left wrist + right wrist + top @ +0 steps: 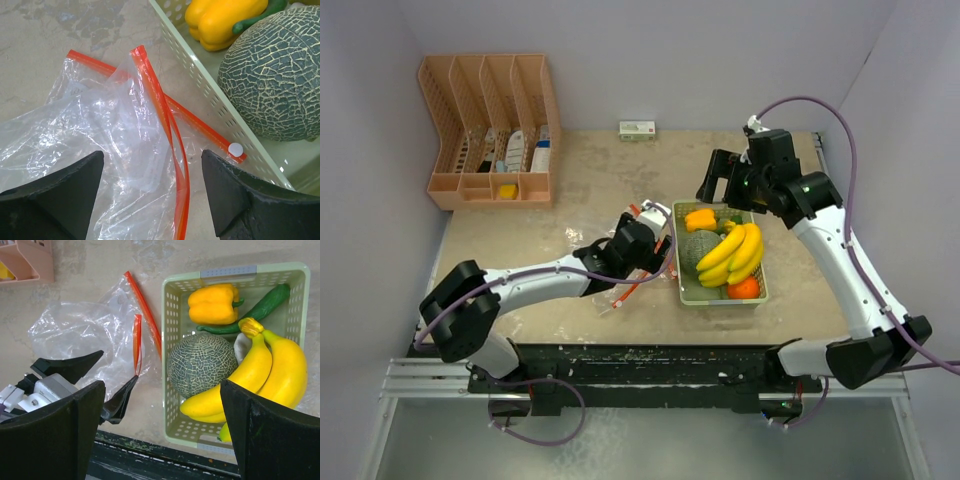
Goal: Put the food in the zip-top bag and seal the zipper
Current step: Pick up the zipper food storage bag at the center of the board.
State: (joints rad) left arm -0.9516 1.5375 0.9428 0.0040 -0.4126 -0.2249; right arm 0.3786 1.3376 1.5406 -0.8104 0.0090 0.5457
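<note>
Just left of the pale green basket (677, 272), the zip-top bag (95, 125) lies crumpled and flat on the table (520, 225). Its zipper (162, 107) is parted into two red-orange strips. One runs along the table toward the basket's left wall and ends at the white slider tab (234, 148) just beside that wall. The other arches up off it, so the mouth gapes.

The left end effector (151, 162) hovers low over the bag, fingers spread wide either side of the raised strip, gripping nothing. The right end effector (162, 390) hangs above the basket, fingers likewise wide apart and holding nothing.

All the food sits in the basket: the bell pepper (212, 304) in the far left corner, the melon (201, 365) against the left wall, the banana bunch (265, 375) along the right side, the orange fruit (744, 288) in the near right corner.

Bare table stretches from the bag back to the peach organiser (490, 130) at the far left corner. A narrower strip runs between the basket's right wall and the table's right edge.
</note>
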